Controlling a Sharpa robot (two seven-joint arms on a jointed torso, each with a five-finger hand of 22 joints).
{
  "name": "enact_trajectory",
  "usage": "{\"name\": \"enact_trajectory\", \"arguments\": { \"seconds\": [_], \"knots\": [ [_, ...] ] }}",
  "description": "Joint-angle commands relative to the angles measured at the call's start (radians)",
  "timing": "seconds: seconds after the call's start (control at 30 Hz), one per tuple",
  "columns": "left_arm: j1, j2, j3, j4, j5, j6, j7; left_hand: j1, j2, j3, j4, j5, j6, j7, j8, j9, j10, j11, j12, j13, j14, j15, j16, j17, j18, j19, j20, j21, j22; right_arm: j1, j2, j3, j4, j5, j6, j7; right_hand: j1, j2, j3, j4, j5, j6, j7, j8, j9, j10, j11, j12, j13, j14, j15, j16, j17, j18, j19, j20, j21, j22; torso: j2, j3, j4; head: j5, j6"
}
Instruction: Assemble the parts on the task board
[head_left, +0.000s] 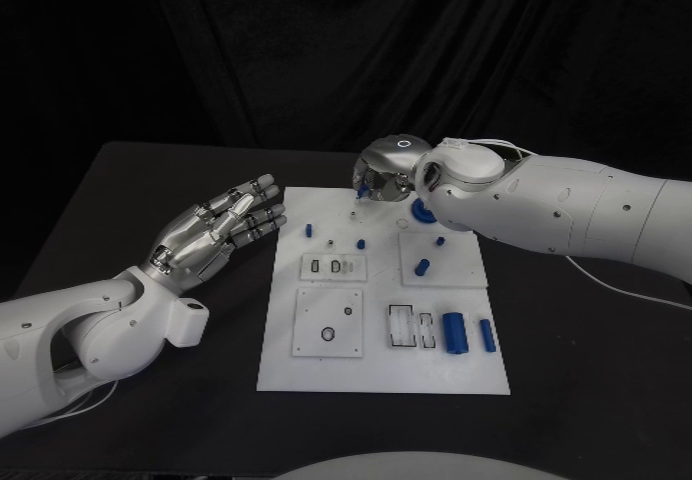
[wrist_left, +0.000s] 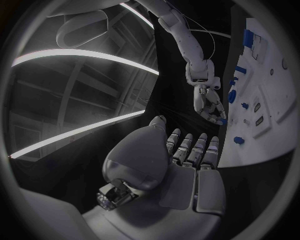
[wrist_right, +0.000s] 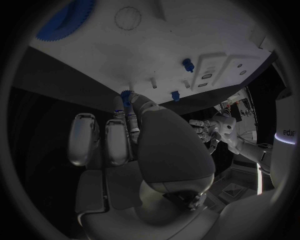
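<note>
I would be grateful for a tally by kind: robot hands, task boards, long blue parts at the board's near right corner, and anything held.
Robot hands: 2 (left robot hand, right robot hand)
Task board: 1
Long blue parts: 2 (blue cylinder, blue bar)
Small blue gear, pinched by the right robot hand: 1
Total: 6

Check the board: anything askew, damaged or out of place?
Nothing stands out. The task board lies flat, blue parts look undamaged. The right hand pinches a small blue gear at the far edge; the left hand hovers open beside it.
</note>
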Motion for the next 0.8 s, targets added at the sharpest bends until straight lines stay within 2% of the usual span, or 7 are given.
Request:
{"name": "enact_trajectory", "arguments": {
  "seconds": [0.03,0.2,0.4,0.63,0.8],
  "knots": [
    [0.002,0.001,0.0,0.001,0.004,0.013,0.065,0.012,-0.002,0.005,0.0,0.005,0.006,0.0,0.005,0.001,0.002,0.007,-0.006,-0.001,0.007,0.0,0.005,0.001,-0.016,0.007,0.001,0.006,-0.001,-0.004,0.001,0.001,-0.003,-0.002,0.008,0.007,-0.006,0.003,0.004,-0.004,-0.006,-0.01,0.0,-0.005,0.001,-0.005,0.002,-0.003,-0.001,0.011,0.001,-0.004,-0.002,-0.012,-0.009,0.0,-0.005,-0.002,0.001,0.001,-0.0024,0.002,-0.003],
    [0.002,0.001,0.0,0.0,0.004,0.012,0.064,0.013,-0.002,0.007,-0.001,0.006,0.007,0.001,0.005,0.001,0.002,0.007,-0.006,-0.001,0.008,0.001,0.006,0.001,-0.016,0.007,0.001,0.006,-0.001,-0.007,0.002,0.001,-0.002,-0.002,0.012,0.008,-0.006,0.004,0.004,-0.004,-0.008,-0.011,0.0,-0.006,0.002,-0.007,0.002,-0.006,-0.001,0.01,0.002,-0.004,0.0,-0.012,-0.01,0.0,-0.005,-0.001,0.001,0.0014,-0.0023,0.0,-0.005],
    [0.002,0.003,0.0,-0.003,0.004,0.013,0.061,0.015,-0.001,0.009,-0.002,0.007,0.006,0.001,0.005,0.001,0.003,0.008,-0.006,-0.001,0.009,0.001,0.007,0.002,-0.016,0.007,0.001,0.006,-0.001,-0.008,0.004,0.001,-0.004,-0.002,0.017,0.008,-0.008,0.004,0.005,-0.003,-0.01,-0.014,0.0,-0.008,0.004,-0.009,0.003,-0.009,-0.001,0.009,0.002,-0.004,0.0,-0.012,-0.01,0.001,-0.006,-0.001,0.001,0.0008,0.0015,-0.003,-0.007],
    [0.002,0.006,0.0,-0.007,0.004,0.014,0.058,0.015,-0.001,0.009,-0.002,0.007,0.006,0.001,0.005,0.001,0.003,0.008,-0.006,-0.001,0.009,0.001,0.007,0.002,-0.016,0.007,0.001,0.006,-0.001,-0.012,0.01,0.001,-0.011,-0.002,0.019,0.008,-0.01,0.005,0.004,-0.002,-0.015,-0.016,0.0,-0.01,0.006,-0.011,0.003,-0.012,-0.001,0.008,0.003,-0.005,0.0,-0.012,-0.011,0.001,-0.006,0.0,0.0,-0.0006,-0.0007,-0.002,-0.007],
    [0.002,0.006,-0.001,-0.009,0.004,0.014,0.057,0.016,0.0,0.011,-0.003,0.008,0.007,0.002,0.005,0.001,0.003,0.008,-0.005,-0.001,0.01,0.001,0.008,0.002,-0.016,0.008,0.001,0.006,-0.001,-0.014,0.012,0.001,-0.011,-0.002,0.018,0.01,-0.01,0.005,0.004,-0.002,-0.016,-0.016,0.0,-0.011,0.006,-0.011,0.003,-0.012,-0.001,0.008,0.003,-0.004,0.001,-0.012,-0.011,0.001,-0.007,0.0,0.0,0.0004,0.0003,0.0,-0.01]
  ]
}}
